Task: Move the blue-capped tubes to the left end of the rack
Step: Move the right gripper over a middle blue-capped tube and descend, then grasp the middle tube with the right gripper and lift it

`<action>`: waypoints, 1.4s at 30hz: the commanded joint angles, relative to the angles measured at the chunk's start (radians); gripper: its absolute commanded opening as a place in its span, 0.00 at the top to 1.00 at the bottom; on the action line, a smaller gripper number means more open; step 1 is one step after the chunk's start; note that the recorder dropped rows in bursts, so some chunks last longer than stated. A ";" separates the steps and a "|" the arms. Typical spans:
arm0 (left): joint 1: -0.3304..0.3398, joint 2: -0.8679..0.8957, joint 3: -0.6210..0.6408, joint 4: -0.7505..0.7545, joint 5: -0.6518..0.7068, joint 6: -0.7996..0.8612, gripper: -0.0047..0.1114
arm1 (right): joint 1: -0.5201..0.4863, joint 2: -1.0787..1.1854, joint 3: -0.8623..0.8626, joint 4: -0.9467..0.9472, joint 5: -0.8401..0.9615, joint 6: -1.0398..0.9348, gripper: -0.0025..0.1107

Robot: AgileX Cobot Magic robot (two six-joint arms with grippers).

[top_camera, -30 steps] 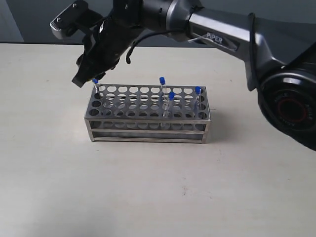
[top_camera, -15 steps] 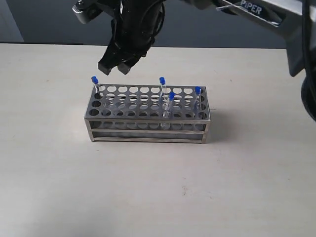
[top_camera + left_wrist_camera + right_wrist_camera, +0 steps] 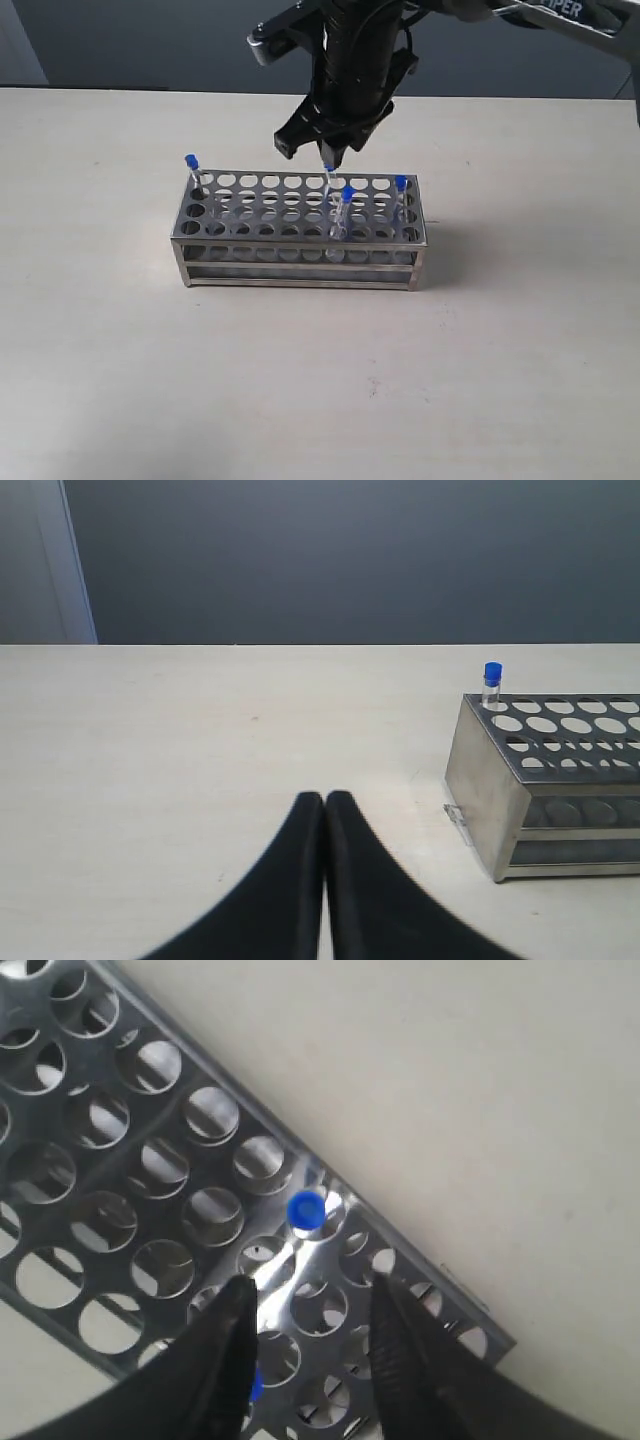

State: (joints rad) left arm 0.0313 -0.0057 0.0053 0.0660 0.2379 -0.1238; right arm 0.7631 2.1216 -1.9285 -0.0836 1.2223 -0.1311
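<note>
The silvery rack (image 3: 250, 262) stands mid-table. One blue-capped tube (image 3: 191, 163) stands in its left-end back corner. Three more stand toward the right: one in the back row (image 3: 328, 172), one nearer the front (image 3: 346, 195), one at the right end (image 3: 400, 184). My right gripper (image 3: 308, 152) hangs open just above the back-row tube. In the right wrist view that tube's cap (image 3: 305, 1210) lies just ahead of the open gripper (image 3: 312, 1288), over the rack (image 3: 280, 1265). My left gripper (image 3: 324, 798) is shut and empty, well above the table, left of the rack (image 3: 480, 780) and its corner tube (image 3: 492, 672).
The rack's other holes are empty. Bare beige tabletop (image 3: 300, 380) surrounds the rack on all sides. The right arm's dark body (image 3: 360, 50) reaches in from the upper right. A dark wall stands behind the table.
My right gripper has moved from the rack's left end, where a tube now stands alone, rightward along the back row to above the middle-right tube. The left gripper's earlier state is not shown.
</note>
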 commanded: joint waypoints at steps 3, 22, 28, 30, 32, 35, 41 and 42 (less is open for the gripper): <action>-0.006 0.006 -0.005 0.002 -0.007 0.001 0.95 | -0.005 -0.022 0.009 0.069 -0.001 0.011 0.65; -0.006 0.006 -0.005 0.002 -0.007 0.001 0.95 | -0.005 -0.084 0.044 0.094 -0.001 0.082 0.65; -0.006 0.006 -0.005 0.002 -0.007 0.001 0.95 | -0.005 -0.122 0.145 0.093 -0.001 0.080 0.65; -0.006 0.006 -0.005 0.002 -0.007 0.001 0.95 | -0.005 -0.122 0.166 0.093 -0.001 0.077 0.65; -0.006 0.006 -0.005 0.002 -0.007 0.001 0.95 | -0.005 -0.122 0.191 0.093 -0.001 0.076 0.65; -0.006 0.006 -0.005 0.002 -0.007 0.001 0.95 | -0.005 -0.122 0.219 0.091 -0.001 0.072 0.65; -0.006 0.006 -0.005 0.002 -0.007 0.001 0.95 | -0.005 -0.122 0.238 0.084 -0.075 0.065 0.65; -0.006 0.006 -0.005 0.002 -0.007 0.001 0.95 | -0.005 -0.122 0.238 0.084 -0.090 0.065 0.65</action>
State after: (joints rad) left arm 0.0313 -0.0057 0.0053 0.0660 0.2379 -0.1238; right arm 0.7624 2.0097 -1.6957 0.0105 1.1741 -0.0589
